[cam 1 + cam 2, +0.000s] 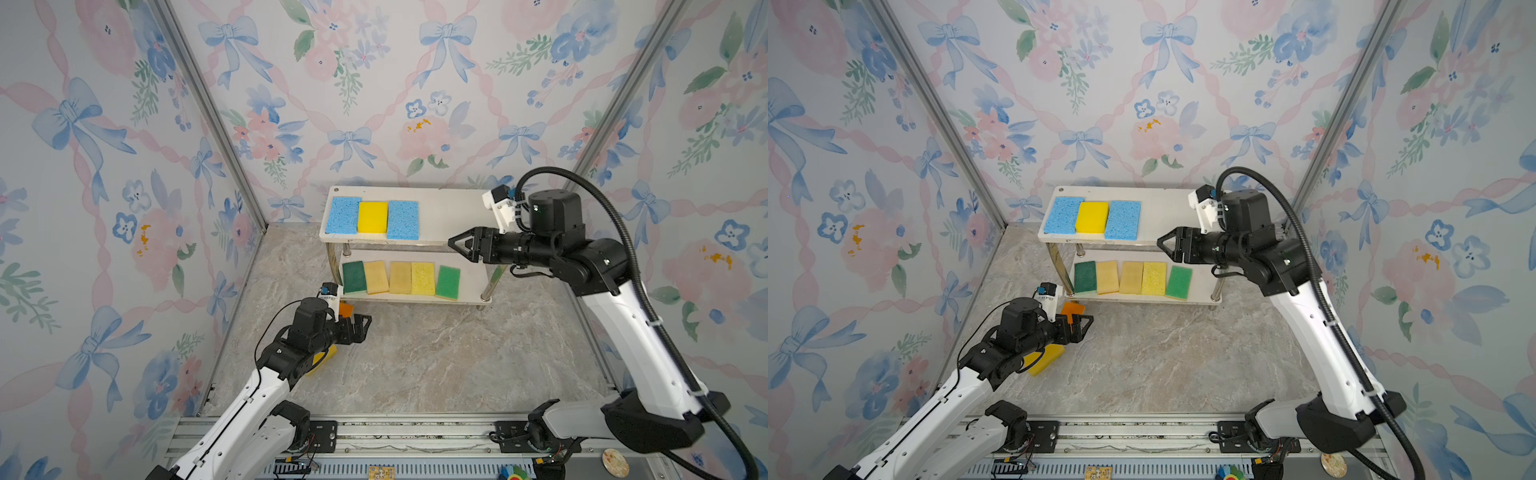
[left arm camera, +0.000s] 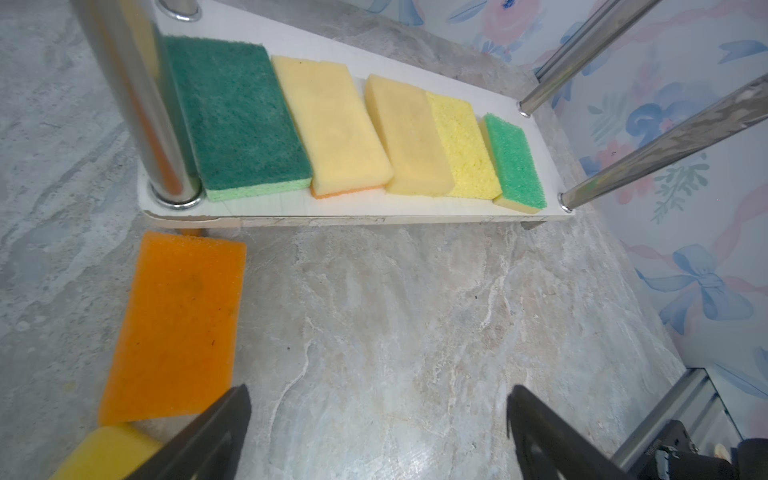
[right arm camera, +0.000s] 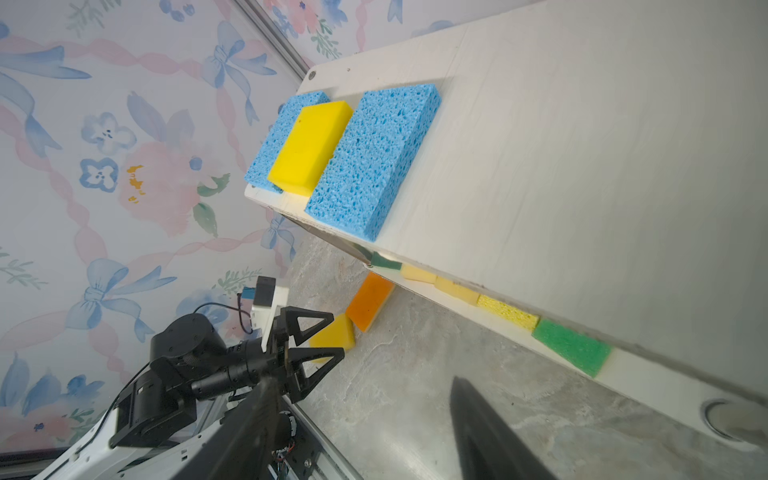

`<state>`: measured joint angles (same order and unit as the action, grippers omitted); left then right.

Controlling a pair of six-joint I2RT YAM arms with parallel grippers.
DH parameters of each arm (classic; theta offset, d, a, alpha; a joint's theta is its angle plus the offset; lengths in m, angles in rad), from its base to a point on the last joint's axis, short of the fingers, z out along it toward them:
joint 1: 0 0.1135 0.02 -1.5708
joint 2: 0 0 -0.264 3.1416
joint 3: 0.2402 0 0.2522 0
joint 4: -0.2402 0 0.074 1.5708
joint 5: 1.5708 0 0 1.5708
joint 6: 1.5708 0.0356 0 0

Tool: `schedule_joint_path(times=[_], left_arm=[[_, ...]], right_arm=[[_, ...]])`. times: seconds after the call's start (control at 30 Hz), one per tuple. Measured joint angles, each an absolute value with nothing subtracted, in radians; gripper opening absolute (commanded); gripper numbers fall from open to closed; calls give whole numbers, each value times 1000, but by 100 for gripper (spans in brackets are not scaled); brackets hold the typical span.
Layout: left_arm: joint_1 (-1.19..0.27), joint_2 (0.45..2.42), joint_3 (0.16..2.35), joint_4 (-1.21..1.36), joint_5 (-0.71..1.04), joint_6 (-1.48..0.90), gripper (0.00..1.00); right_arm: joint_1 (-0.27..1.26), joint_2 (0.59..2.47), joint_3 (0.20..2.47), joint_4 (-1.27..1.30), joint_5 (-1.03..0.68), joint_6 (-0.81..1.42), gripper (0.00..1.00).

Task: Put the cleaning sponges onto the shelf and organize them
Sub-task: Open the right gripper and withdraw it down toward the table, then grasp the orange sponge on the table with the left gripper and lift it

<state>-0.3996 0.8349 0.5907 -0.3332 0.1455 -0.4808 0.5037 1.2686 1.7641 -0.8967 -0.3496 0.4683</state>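
Note:
The shelf [image 1: 453, 212] [image 1: 1167, 212] stands at the back. Its top board carries two blue sponges [image 1: 343, 215] [image 1: 402, 219] with a yellow one [image 1: 372, 217] between them. Several sponges line the lower board [image 2: 374, 210], from dark green [image 2: 237, 112] through tan and yellow to light green [image 2: 515, 160]. On the floor an orange sponge [image 1: 345, 309] [image 2: 174, 328] and a yellow sponge [image 1: 1044, 359] [image 2: 104, 453] lie beside my left gripper [image 1: 365, 326] [image 2: 378, 395], which is open and empty. My right gripper [image 1: 457, 245] [image 3: 361, 380] hovers open and empty at the shelf's right front.
Floral walls with metal corner posts [image 1: 208, 112] close in the marble floor [image 1: 436, 365]. Chrome legs [image 2: 141, 104] stand at the shelf's corners. A metal rail [image 1: 415, 432] with both arm bases runs along the front edge. The right half of the top board [image 3: 582, 145] is bare.

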Motion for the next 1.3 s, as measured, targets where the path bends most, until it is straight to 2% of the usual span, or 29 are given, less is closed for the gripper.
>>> schedule_joint_path(times=[0.23, 0.4, 0.57, 0.93, 1.3], left_arm=[[-486, 1053, 673, -425, -33, -503, 98], [-490, 1183, 739, -461, -153, -505, 98], [-469, 1295, 784, -478, -195, -480, 98], [-405, 1476, 866, -485, -242, -403, 98], [-393, 1612, 892, -486, -290, -346, 98]], right_arm=[[512, 953, 1392, -854, -331, 508, 83], [518, 849, 1184, -833, -309, 543, 85], [551, 785, 1047, -778, -301, 600, 86], [701, 783, 998, -697, -222, 644, 89], [717, 792, 996, -683, -193, 652, 90]])
